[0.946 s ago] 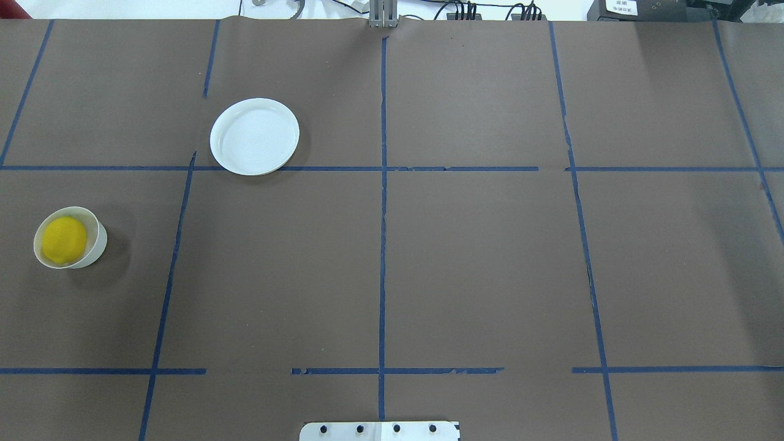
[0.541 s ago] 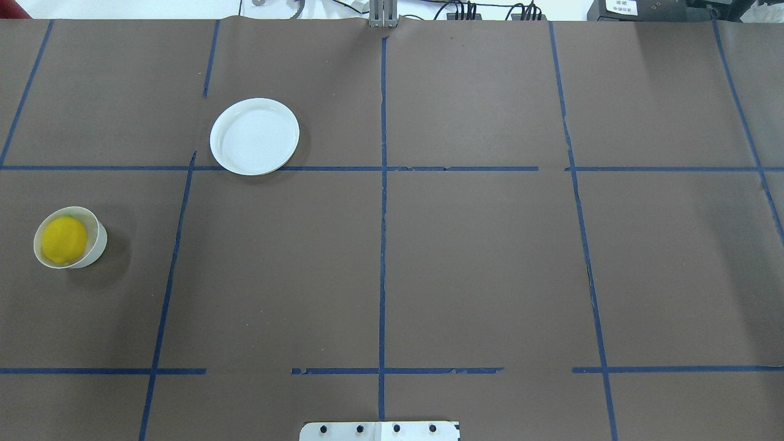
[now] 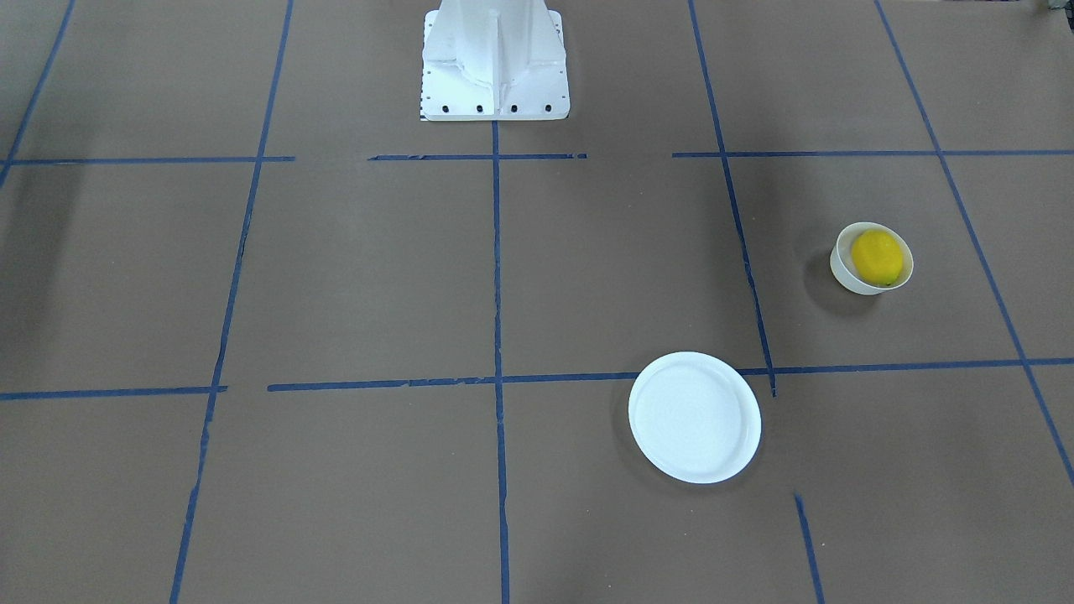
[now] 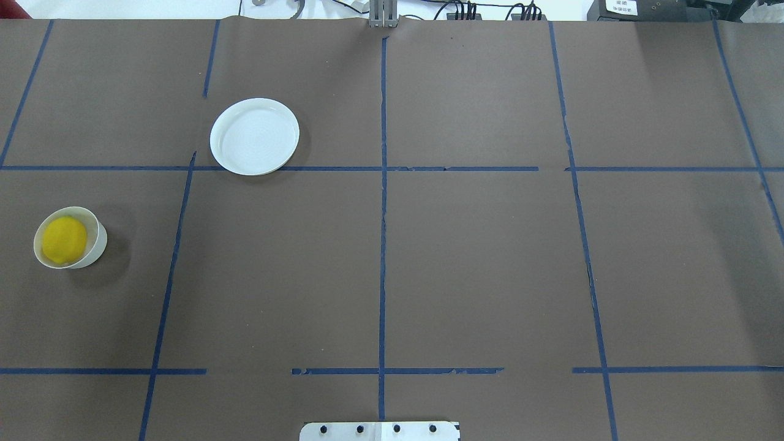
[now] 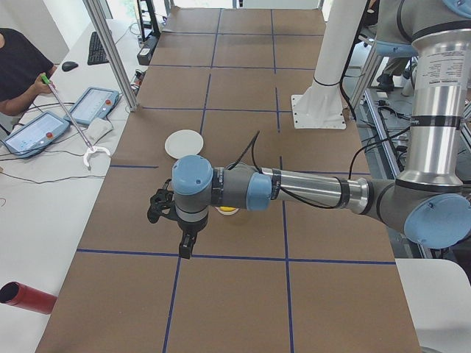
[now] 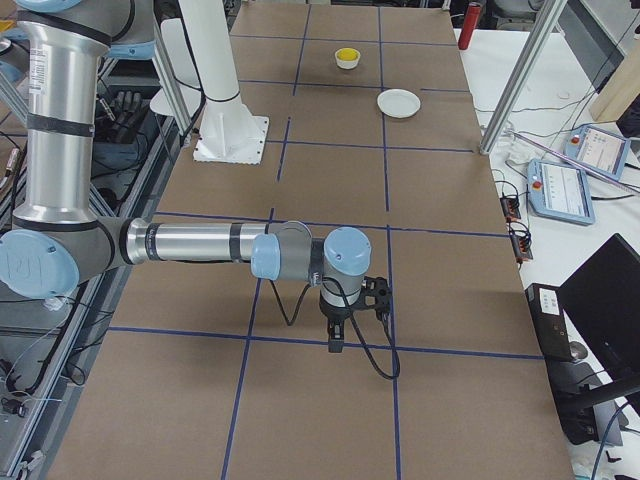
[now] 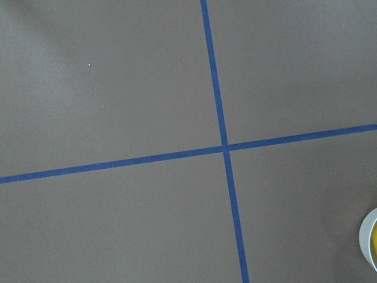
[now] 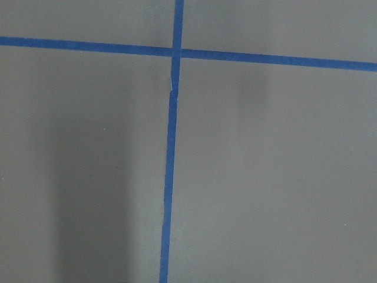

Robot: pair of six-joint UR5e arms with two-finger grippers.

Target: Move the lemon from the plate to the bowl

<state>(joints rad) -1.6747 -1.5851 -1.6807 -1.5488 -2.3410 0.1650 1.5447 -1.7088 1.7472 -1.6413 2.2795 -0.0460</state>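
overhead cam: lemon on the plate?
No: the lemon sits inside the bowl, well apart from the plate, which has nothing on it.

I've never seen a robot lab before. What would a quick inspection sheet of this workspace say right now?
Surface: brown paper-covered table with a blue tape grid.
Job's things: lemon lies in the bowl; plate bare.
Clutter: nothing seen.
Tools: left tool and right tool point down above the table; open or shut, cannot tell.
Cables: black cables bunch beyond the table's far edge.
Surroundings: person and control tablets at a side bench.
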